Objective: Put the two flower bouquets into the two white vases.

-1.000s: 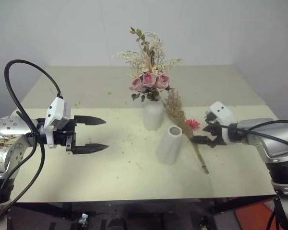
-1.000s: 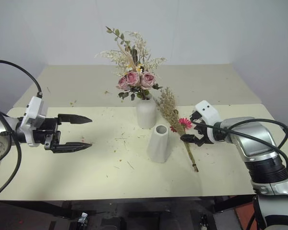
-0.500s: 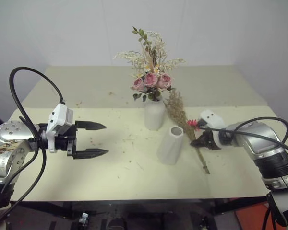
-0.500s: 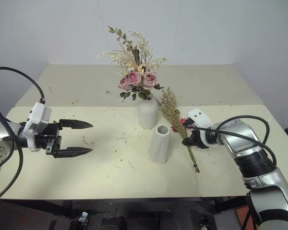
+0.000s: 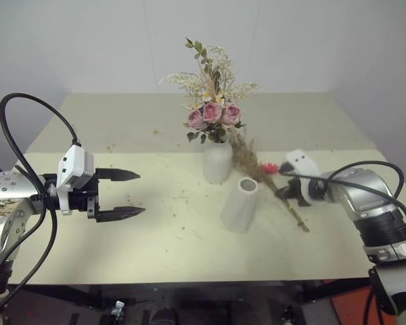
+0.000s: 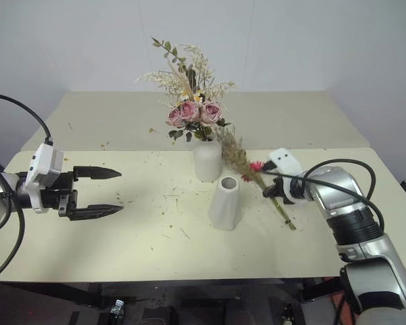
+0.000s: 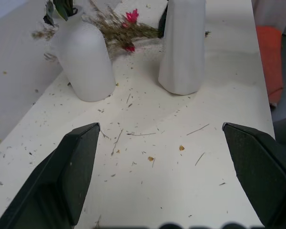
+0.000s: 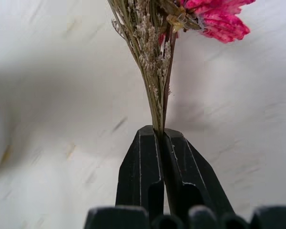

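1. Pale worktop (image 5: 155,250) w/ plain white wall behind; bits of dried debris scattered on it.
2. Right end effector (image 6: 273,191) clamped tight on stems of dried bouquet (image 6: 240,160); red-pink daisy (image 8: 219,21) just past its fingertips, stem ends stick out behind it.
3. Tapered vase (image 5: 239,204) just beside right end effector, toward robot's left; empty, upright.
4. Bottle vase (image 5: 216,161) beyond that, holding rose bouquet (image 5: 212,101).
5. Left end effector (image 5: 128,194) w/ fingers wide apart, holding nothing, well apart from both vases, pointing toward them.
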Motion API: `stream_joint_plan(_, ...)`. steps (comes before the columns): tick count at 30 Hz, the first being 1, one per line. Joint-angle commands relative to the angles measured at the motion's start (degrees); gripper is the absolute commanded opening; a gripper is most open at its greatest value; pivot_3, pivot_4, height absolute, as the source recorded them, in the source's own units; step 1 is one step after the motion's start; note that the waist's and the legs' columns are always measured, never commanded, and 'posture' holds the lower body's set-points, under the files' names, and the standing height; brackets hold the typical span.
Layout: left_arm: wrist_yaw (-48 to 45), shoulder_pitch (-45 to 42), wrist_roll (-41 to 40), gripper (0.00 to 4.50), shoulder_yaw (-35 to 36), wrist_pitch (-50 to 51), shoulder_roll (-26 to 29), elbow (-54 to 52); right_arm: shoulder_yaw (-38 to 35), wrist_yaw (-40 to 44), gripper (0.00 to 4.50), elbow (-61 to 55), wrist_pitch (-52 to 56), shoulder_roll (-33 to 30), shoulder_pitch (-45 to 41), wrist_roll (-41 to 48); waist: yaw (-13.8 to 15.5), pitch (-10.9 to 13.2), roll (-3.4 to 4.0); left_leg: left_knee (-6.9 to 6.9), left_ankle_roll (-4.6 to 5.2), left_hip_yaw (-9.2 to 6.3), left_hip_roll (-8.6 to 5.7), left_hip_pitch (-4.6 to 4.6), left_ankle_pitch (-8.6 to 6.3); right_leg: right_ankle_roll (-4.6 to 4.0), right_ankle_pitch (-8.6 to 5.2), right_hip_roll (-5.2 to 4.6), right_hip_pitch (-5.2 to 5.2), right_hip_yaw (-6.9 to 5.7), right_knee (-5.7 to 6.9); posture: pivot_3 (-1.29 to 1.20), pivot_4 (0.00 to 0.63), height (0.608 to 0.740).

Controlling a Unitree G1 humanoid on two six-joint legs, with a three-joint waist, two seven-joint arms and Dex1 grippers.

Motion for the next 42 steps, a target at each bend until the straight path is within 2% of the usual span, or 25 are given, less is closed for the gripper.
stream_joint_plan(1,-0.1,-1.4,0.1,4.50,1.1,-1.1,0.8,0.3,-11.2,-10.0,0.02,-0.9,-8.1,2.4,-3.1,-1.6,0.0,0.0,0.00,0.00,0.00,0.00,-0.01,-0.03,0.00,-0.06,0.04,0.00,-0.03,0.00,0.00,0.00,0.150,0.740)
stream_joint_plan(5,-0.3,-1.9,0.0,4.50,1.2,-1.3,0.9,0.7,-21.7,-15.6,0.02,-9.4,-16.7,7.2,-2.2,1.5,0.0,0.0,0.00,-0.01,0.00,-0.01,0.00,-0.12,0.00,-0.18,0.11,-0.01,-0.08,-0.02,-0.02,0.00,0.150,0.740)
stream_joint_plan(9,-0.4,-2.3,-0.1,4.50,1.2,-1.3,1.0,1.2,-28.8,-18.5,0.02,-19.5,-23.6,12.0,0.9,5.2,0.0,0.0,0.00,-0.02,0.00,-0.02,0.01,-0.12,0.00,-0.26,0.16,0.00,-0.11,-0.02,0.01,0.00,0.150,0.740)
stream_joint_plan(12,-0.6,-2.5,-0.9,4.50,1.5,-0.5,0.9,1.1,-36.5,-17.4,0.02,-27.0,-21.0,15.6,1.6,17.1,0.0,0.0,0.01,-0.01,0.00,-0.02,0.00,-0.08,0.00,-0.26,0.16,-0.01,-0.06,-0.02,0.03,0.00,0.150,0.740)
stream_joint_plan(15,-1.5,-2.2,-1.5,4.50,1.4,0.0,1.2,0.7,-39.7,-16.9,0.02,-33.6,-18.7,17.5,3.8,27.5,0.0,0.0,0.00,-0.01,0.00,-0.03,0.03,-0.06,0.00,-0.29,0.18,0.01,-0.05,-0.02,0.06,0.00,0.150,0.740)
stream_joint_plan(21,-2.6,-3.0,-1.9,4.50,1.5,0.6,1.7,1.3,-38.6,-17.8,0.02,-44.8,-17.6,19.5,10.6,46.0,-0.1,0.0,0.01,-0.02,0.01,-0.01,0.08,0.03,0.00,-0.29,0.15,0.05,0.00,-0.01,0.08,0.00,0.150,0.740)
stream_joint_plan(26,-3.2,-3.4,-1.7,4.50,0.9,1.0,2.0,2.0,-31.2,-16.9,0.02,-47.1,-21.7,20.4,15.7,45.9,-0.1,0.0,0.01,-0.02,0.01,0.00,0.08,0.12,0.00,0.01,-0.05,0.05,0.08,0.02,0.06,0.00,0.150,0.740)
stream_joint_plan(31,-3.1,-3.9,-1.5,4.50,0.7,1.3,1.8,2.0,-24.8,-13.6,0.02,-45.2,-26.4,20.1,18.5,42.0,0.0,0.0,0.00,-0.02,0.01,-0.01,0.09,0.11,0.00,0.03,-0.08,0.07,0.07,0.00,0.05,0.00,0.150,0.740)
stream_joint_plan(42,-2.3,-3.0,-1.3,4.50,1.7,1.3,2.3,1.3,-21.3,-10.1,0.02,-42.7,-32.6,19.0,23.0,38.8,0.0,0.0,0.00,-0.02,0.01,0.00,0.10,0.10,0.00,0.03,-0.08,0.08,0.06,0.00,0.04,0.00,0.150,0.740)
